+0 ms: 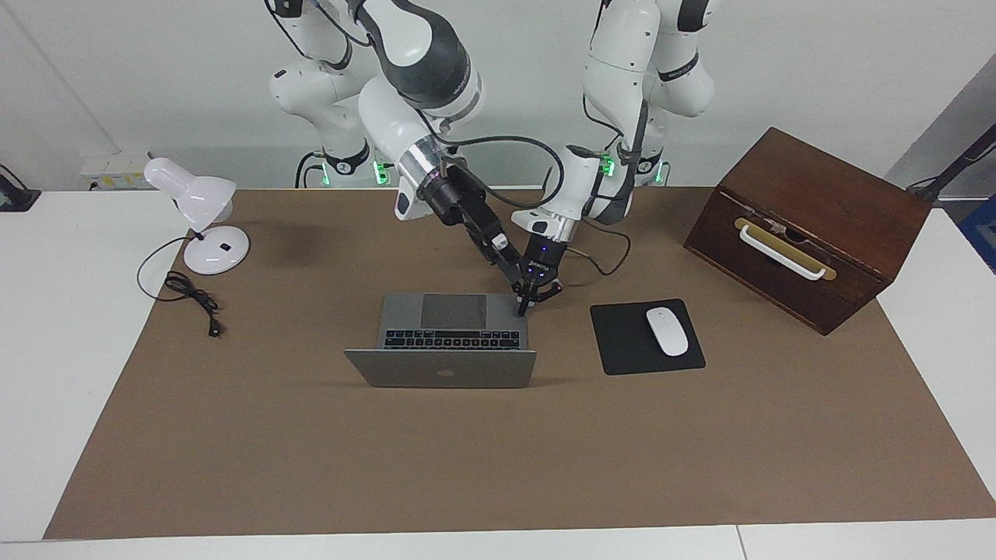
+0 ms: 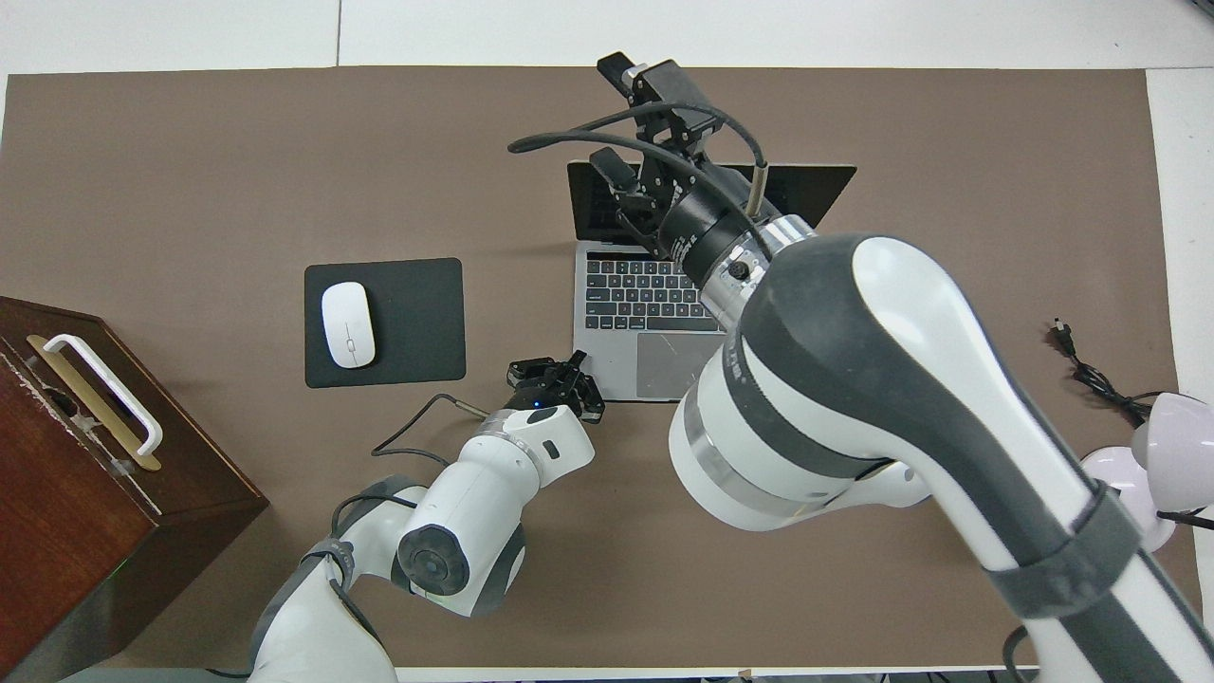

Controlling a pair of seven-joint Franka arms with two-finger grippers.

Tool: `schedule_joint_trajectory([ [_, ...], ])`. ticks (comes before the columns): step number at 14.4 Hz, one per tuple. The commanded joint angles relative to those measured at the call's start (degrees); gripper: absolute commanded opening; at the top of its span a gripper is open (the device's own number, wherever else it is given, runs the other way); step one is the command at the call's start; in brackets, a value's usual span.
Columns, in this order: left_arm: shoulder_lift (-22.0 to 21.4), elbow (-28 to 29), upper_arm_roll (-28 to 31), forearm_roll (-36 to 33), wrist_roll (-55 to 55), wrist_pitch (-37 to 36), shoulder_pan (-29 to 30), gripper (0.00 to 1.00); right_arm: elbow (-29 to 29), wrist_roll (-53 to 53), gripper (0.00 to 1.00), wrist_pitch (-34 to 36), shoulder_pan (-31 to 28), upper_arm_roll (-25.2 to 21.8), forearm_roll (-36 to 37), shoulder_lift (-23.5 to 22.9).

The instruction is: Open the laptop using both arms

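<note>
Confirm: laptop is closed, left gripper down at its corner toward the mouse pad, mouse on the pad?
No: the laptop is open, lid up and keys showing in the facing view. The left gripper is down at its corner toward the mouse pad, and the mouse is on the pad.

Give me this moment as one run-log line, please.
laptop: open, lid up | left tool: shut, tip on laptop's base corner | right tool: in the air over laptop
</note>
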State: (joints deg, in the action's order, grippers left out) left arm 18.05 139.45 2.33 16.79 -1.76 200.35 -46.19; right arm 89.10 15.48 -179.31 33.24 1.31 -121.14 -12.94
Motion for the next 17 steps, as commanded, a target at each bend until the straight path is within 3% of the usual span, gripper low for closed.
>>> schedule_joint_trajectory([
  [1,2.95,-1.02,0.66,2.54,-0.52,0.48,-1.62,0.00,-3.49,-0.28,1.00,-0.52,-2.30,-0.43,5.00,0.98],
  [4,2.78,-2.25,0.57,5.53,-0.44,0.48,-1.62,0.00,-5.25,0.94,1.00,-0.43,-5.28,-0.61,18.44,2.65],
  [7,1.81,-2.52,0.48,6.76,0.00,0.39,-1.53,0.00,-5.25,2.10,1.00,1.93,-7.92,-0.61,38.63,3.10],
  [9,1.64,-2.52,0.48,7.99,0.00,0.39,-1.53,0.00,-5.34,2.01,1.00,12.08,-14.31,-0.70,50.69,3.97],
  [12,0.50,-2.52,0.40,8.87,0.00,0.22,-1.44,0.00,-8.48,1.31,1.00,33.86,-25.91,-0.52,68.09,4.24],
  [15,-2.66,-2.52,0.57,9.93,0.00,-4.69,-1.18,0.00,-12.89,2.09,1.00,56.80,-34.35,-0.78,80.84,4.06],
  [17,-4.68,-2.43,0.66,9.93,0.00,-7.16,-0.83,0.00,-14.47,3.24,1.00,67.63,-36.14,-0.70,92.00,4.24],
])
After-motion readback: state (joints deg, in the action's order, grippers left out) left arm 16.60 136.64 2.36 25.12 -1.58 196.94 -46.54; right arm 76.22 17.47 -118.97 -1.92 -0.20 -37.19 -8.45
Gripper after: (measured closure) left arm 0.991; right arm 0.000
